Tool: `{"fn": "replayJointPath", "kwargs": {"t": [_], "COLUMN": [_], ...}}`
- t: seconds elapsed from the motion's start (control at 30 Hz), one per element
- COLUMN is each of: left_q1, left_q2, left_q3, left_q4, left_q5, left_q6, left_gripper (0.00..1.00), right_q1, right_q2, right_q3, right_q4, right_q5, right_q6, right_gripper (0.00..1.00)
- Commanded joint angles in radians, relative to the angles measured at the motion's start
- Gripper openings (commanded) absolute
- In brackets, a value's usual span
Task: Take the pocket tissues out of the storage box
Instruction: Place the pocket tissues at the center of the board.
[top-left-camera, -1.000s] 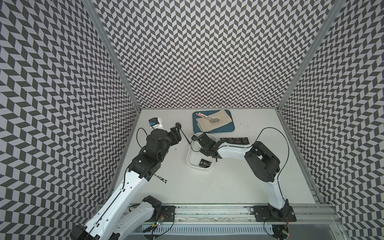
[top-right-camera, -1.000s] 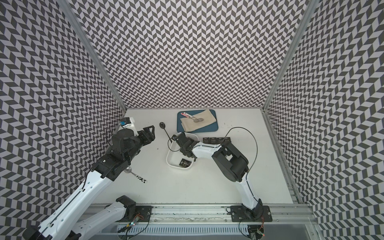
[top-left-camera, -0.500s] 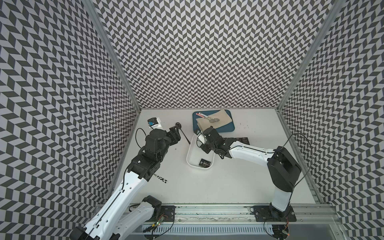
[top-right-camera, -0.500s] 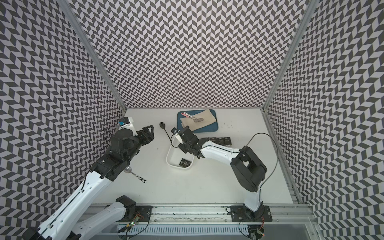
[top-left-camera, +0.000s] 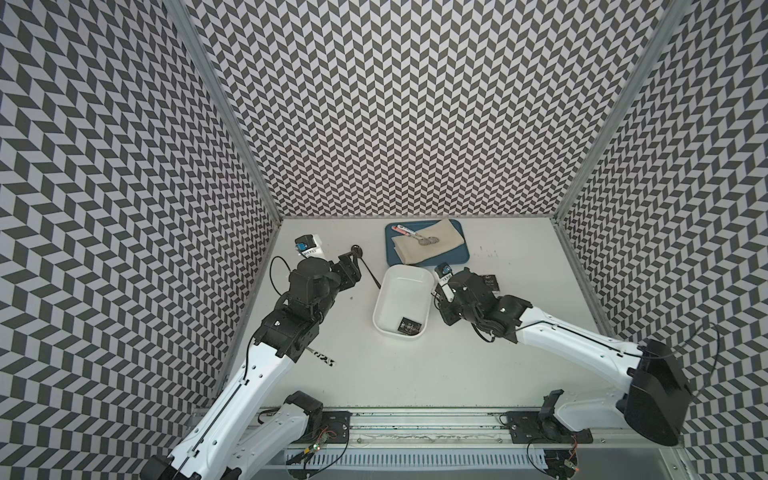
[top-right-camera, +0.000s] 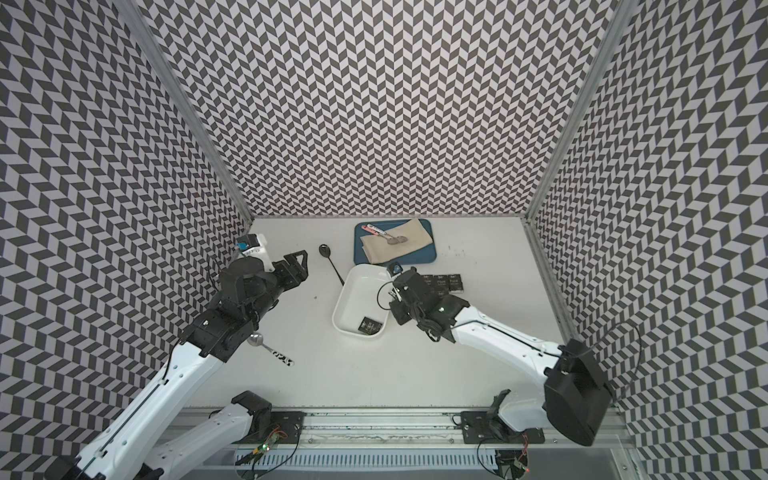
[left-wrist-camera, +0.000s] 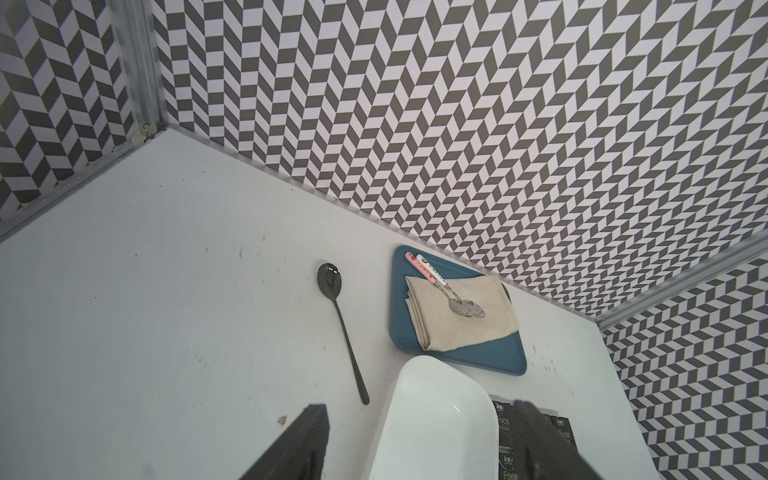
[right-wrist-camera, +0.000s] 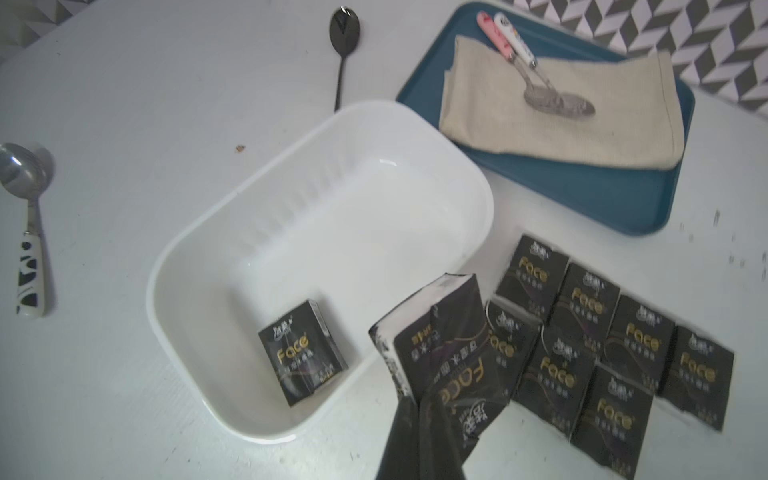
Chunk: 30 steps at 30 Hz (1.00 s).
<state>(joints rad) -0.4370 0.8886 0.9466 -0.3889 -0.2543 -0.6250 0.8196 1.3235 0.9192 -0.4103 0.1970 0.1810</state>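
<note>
- Beside storage box (right-wrist-camera: 257, 216), R fingers (right-wrist-camera: 401, 440) pinch a tissue pkt (right-wrist-camera: 444, 345), just lifted out, over row of pkts (right-wrist-camera: 582, 307) on surface (right-wrist-camera: 166, 104).
- Inside, last pkt (right-wrist-camera: 302, 352) remains; L fingers (left-wrist-camera: 307, 444) spread, empty.

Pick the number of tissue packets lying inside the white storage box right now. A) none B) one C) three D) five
B: a single packet lies on the floor of the storage box; the other packets sit on the table beside it, and the held packet is pinched in the right gripper.
</note>
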Motion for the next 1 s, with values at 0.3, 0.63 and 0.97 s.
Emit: {"fn": "replayJointPath", "kwargs": {"t": [0.3,0.63,0.97], "left_q1": [0.004,0.002,-0.012], "left_q2": [0.007,0.027,0.042], "left_q3": [0.033,0.047,0.032], "left_q4": [0.011,0.012,0.039], "left_q5": [0.032,0.033,0.043], "left_q6": [-0.003,-0.01,-0.018], "left_gripper": [0.74,0.74,0.74], "right_q1": [-0.002,-0.003,-0.146], "right_q2": [-0.002,0.001,-0.061], "right_q3": [-0.24,-0.211,-0.276], "right_q4": [0.047,0.064,0.107], "right_q5": [-0.098,-0.153,-0.218], "right_q6": [0.175,0.166,0.174], "right_gripper": [0.06,0.32,0.46]}}
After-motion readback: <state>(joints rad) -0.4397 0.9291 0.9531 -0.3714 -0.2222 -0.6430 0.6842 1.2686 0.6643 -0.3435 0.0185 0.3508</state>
